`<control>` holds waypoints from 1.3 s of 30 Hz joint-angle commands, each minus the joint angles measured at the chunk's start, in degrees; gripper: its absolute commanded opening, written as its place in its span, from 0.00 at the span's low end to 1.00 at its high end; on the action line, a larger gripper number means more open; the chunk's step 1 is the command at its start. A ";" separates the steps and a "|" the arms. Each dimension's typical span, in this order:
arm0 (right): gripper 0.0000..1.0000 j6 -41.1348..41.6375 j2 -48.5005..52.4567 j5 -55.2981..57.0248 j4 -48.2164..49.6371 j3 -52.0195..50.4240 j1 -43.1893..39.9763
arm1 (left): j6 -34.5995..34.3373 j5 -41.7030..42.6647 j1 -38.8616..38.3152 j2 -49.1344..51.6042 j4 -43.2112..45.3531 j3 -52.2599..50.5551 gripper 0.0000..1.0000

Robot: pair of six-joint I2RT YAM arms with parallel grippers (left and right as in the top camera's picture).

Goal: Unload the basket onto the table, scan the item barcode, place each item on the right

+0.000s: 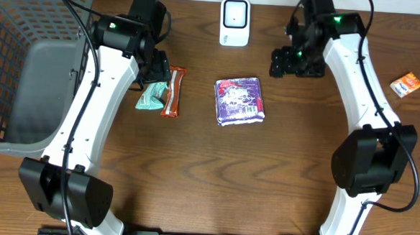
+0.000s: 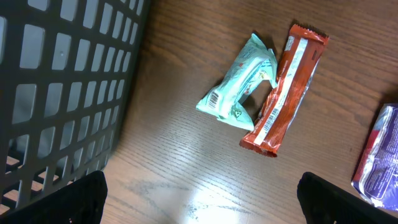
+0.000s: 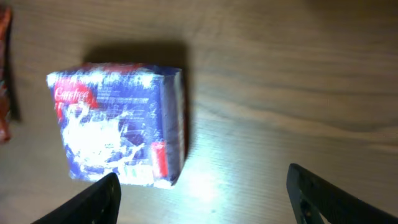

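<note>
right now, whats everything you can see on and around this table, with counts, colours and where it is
basket: 1, grey, far left of the table
scanner box: 1, white, back centre
wrapped pack: 1, purple and white, table centre
snack bar: 1, red-orange, left of the pack
mint packet: 1, mint green, against the bar's left side
small packet: 1, orange, far right
table: 1, brown wood, under everything
left gripper: 1, black, open and empty, above the mint packet and bar
right gripper: 1, black, open and empty, back right of the pack
</note>
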 commanded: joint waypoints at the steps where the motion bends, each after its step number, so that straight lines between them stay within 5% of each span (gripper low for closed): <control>1: 0.82 -3.69 0.63 -8.76 1.60 -2.82 0.57 | -0.55 -0.28 -0.02 0.24 -0.20 0.39 0.98; 12: 0.85 2.36 1.62 -10.78 18.03 -13.27 0.37 | -0.55 -0.28 -0.02 0.24 -0.20 0.39 0.98; 19: 0.82 2.36 6.32 -31.69 30.77 -21.49 -0.76 | -0.55 -0.28 -0.02 0.24 -0.20 0.39 0.98; 23: 0.50 3.45 9.97 -33.88 32.83 -22.75 0.02 | -0.55 -0.28 -0.02 0.24 -0.20 0.39 0.98; 24: 0.21 3.48 11.02 -33.88 33.00 -22.75 0.13 | -0.55 -0.28 -0.02 0.24 -0.20 0.39 0.98; 25: 0.05 3.48 11.04 -33.70 33.11 -22.73 0.02 | -0.55 -0.28 -0.02 0.24 -0.20 0.39 0.98; 26: 0.01 4.07 10.84 -32.74 33.11 -22.58 -0.24 | -0.52 -0.28 -0.02 0.24 -0.20 0.39 0.98; 32: 0.01 6.64 2.75 -15.15 26.91 -16.92 -1.05 | -0.55 -0.28 -0.02 0.24 -0.20 0.39 0.98; 37: 0.01 6.71 -4.96 21.84 18.25 -10.71 2.97 | -0.52 -0.28 -0.02 0.24 -0.20 0.39 0.98; 39: 0.01 8.37 -7.61 44.65 15.39 -10.29 6.60 | -0.55 -0.28 -0.02 0.24 -0.20 0.39 0.98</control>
